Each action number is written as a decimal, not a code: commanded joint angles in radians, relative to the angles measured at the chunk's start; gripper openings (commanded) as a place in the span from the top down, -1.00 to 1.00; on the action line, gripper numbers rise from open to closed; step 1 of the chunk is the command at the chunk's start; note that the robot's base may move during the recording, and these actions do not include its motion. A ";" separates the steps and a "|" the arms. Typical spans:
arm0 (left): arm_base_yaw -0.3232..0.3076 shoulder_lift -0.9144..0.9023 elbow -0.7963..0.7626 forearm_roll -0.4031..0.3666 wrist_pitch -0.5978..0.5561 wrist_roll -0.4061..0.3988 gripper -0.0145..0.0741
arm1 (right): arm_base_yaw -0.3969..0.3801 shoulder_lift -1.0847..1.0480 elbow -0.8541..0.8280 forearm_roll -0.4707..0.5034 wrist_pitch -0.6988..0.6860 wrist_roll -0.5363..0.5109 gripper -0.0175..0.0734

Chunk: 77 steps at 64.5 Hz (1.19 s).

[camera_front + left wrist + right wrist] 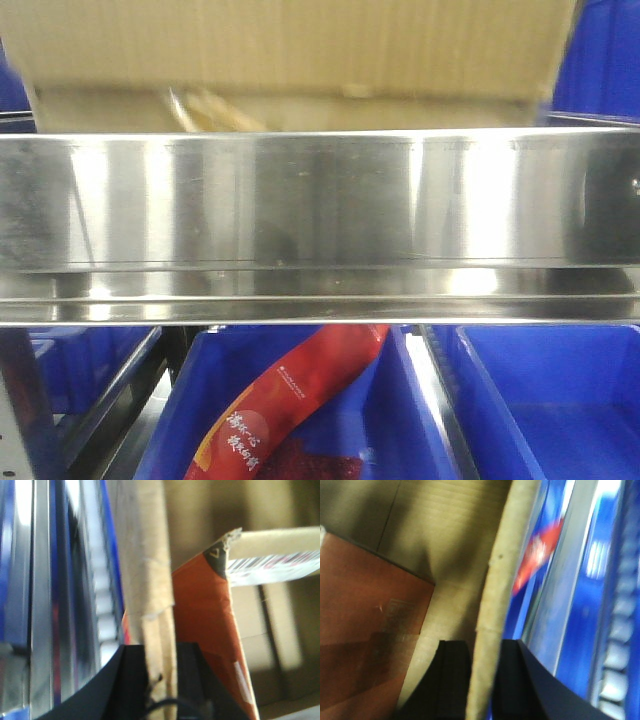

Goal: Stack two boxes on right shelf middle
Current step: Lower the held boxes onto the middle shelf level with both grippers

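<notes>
Gripping a cardboard wall from either side, the left gripper (160,680) is seen in its wrist view with its black jaws clamped on the edge of a brown corrugated box (150,580); the wall runs up between the two fingers (125,680) and touches both. In the right wrist view the right gripper (481,680) is likewise closed on a pale cardboard edge (495,605), which passes between its dark fingers (454,675). Whether both edges belong to one box cannot be told from the wrist views.

Inside the box, beside the left jaws, an orange-red panel (205,620) with a white printed label (275,565) is seen; a reddish-brown glossy surface (365,630) is seen on the inner side of the right jaws. Beyond the held walls, blue bins (585,620) and bright metal rails (40,605) are visible, blurred.

In the front-facing view the brown cardboard box (290,60) is found at the top, behind and above the broad reflective front edge of the stainless-steel shelf (320,200), spanning most of that edge's width. Whether it rests on the shelf or is held just above it cannot be told. Under the shelf, blue plastic bins (560,400) are lined up, and a red printed packet (290,400) lies tilted in the middle one.
</notes>
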 commanded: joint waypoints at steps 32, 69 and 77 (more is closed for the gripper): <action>0.009 -0.012 0.049 0.051 -0.049 0.002 -0.63 | -0.011 -0.030 -0.012 -0.024 -0.072 -0.009 -0.64; 0.009 -0.351 0.248 0.038 -0.128 0.006 0.67 | -0.011 -0.322 0.086 -0.019 -0.105 -0.025 0.80; 0.009 -0.497 0.419 0.040 -0.248 0.006 0.92 | -0.011 -0.421 0.225 -0.019 -0.169 -0.047 0.96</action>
